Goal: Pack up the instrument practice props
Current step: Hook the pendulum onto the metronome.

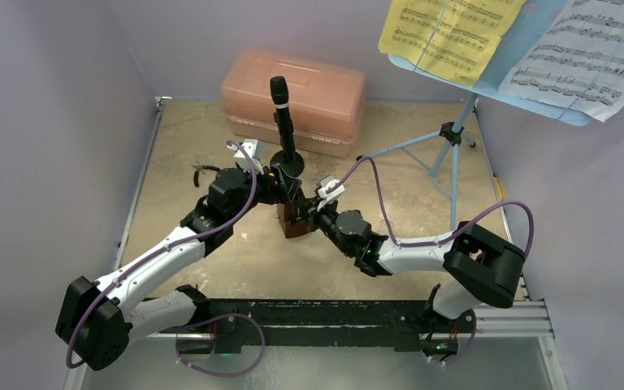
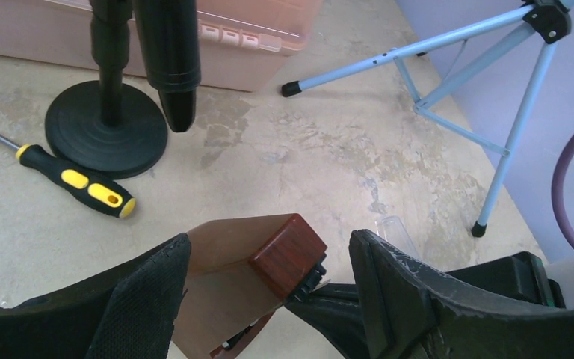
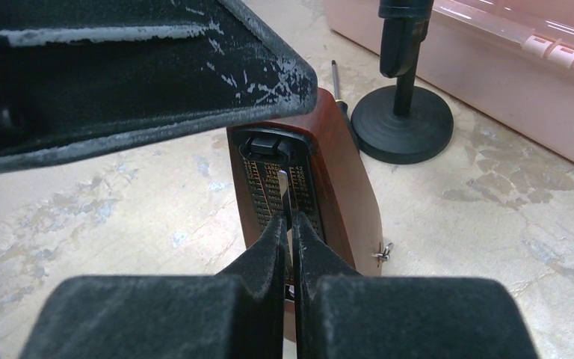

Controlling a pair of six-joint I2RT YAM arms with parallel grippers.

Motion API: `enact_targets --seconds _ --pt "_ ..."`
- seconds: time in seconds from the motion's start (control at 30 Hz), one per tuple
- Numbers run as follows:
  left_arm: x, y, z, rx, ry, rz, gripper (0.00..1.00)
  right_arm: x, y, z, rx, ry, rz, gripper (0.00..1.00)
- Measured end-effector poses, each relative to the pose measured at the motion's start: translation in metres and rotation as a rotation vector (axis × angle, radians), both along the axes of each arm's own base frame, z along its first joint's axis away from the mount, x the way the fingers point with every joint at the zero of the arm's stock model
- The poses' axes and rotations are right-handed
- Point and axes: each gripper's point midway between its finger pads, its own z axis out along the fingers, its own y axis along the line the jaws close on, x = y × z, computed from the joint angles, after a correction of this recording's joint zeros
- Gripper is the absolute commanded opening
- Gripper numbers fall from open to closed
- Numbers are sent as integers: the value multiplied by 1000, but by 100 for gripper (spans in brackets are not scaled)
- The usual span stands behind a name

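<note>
The brown wooden metronome (image 1: 295, 221) (image 2: 269, 258) stands upright mid-table, its scale face (image 3: 273, 183) toward my right wrist camera. My left gripper (image 1: 287, 192) (image 2: 269, 239) is open, its fingers straddling the metronome's top; one finger (image 3: 157, 82) hangs over it in the right wrist view. My right gripper (image 1: 309, 214) (image 3: 290, 221) is shut on the thin pendulum rod at the metronome's front. The black microphone (image 1: 283, 122) (image 2: 168, 60) (image 3: 402, 37) stands on its round base (image 2: 105, 131) just behind. The light-blue music stand (image 1: 455, 146) (image 2: 418, 45) holds yellow (image 1: 447, 32) and white (image 1: 585, 57) pages at the back right.
A translucent pink case (image 1: 292, 97) (image 2: 247, 45) (image 3: 508, 67) lies closed behind the microphone. A yellow-and-black screwdriver (image 2: 75, 179) (image 3: 336, 82) lies beside the microphone's base. A small clear plastic piece (image 2: 396, 228) lies near the stand's legs. Walls close in on the left, back and right.
</note>
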Motion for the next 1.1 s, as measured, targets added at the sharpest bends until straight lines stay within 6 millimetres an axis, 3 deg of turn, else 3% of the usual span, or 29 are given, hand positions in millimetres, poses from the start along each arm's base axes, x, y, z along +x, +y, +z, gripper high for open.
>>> enact_targets --seconds 0.73,1.1 --pt "-8 -15 -11 12 24 -103 71 7 -3 -1 -4 32 -2 0" --pt "-3 -16 -18 38 20 -119 59 8 -4 -1 -4 64 43 0"
